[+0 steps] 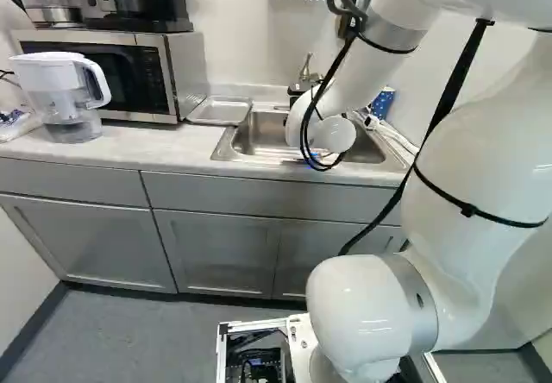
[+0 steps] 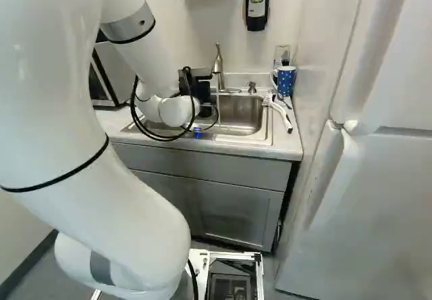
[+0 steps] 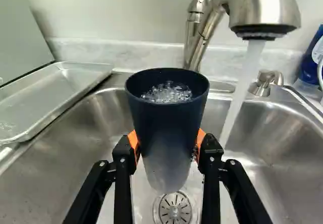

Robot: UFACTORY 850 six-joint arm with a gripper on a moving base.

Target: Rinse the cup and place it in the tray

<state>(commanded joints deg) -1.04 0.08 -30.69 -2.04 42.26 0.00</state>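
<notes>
I have the cup (image 3: 166, 123) held in my claw (image 2: 196, 84), its 2 orange pads (image 3: 134, 142) pressing the dark blue wall from both sides, at 9 o'clock and 3 o'clock. Taking 12 o'clock as straight ahead of me, the cup stands upright over the sink (image 3: 282, 148), mouth up, with bubbly water inside, and the drain (image 3: 174, 209) shows below it. The faucet (image 3: 262, 4) reaches over at 1 o'clock and is running; its stream (image 3: 243, 88) comes down just beside the cup, outside the rim. A small metal dispenser (image 3: 262, 82) stands at 2 o'clock on the sink's back edge. The tray (image 3: 55, 95) lies at 10 o'clock, apart from the cup, beside the sink and near the microwave (image 1: 164, 77). Farther along the counter (image 1: 112, 150), at 9 o'clock, is a water pitcher (image 1: 65, 98). A dotted blue mug (image 2: 286, 80) stands at 2 o'clock, and a white brush (image 2: 280, 113) lies at 3 o'clock, by the sink's edge.
</notes>
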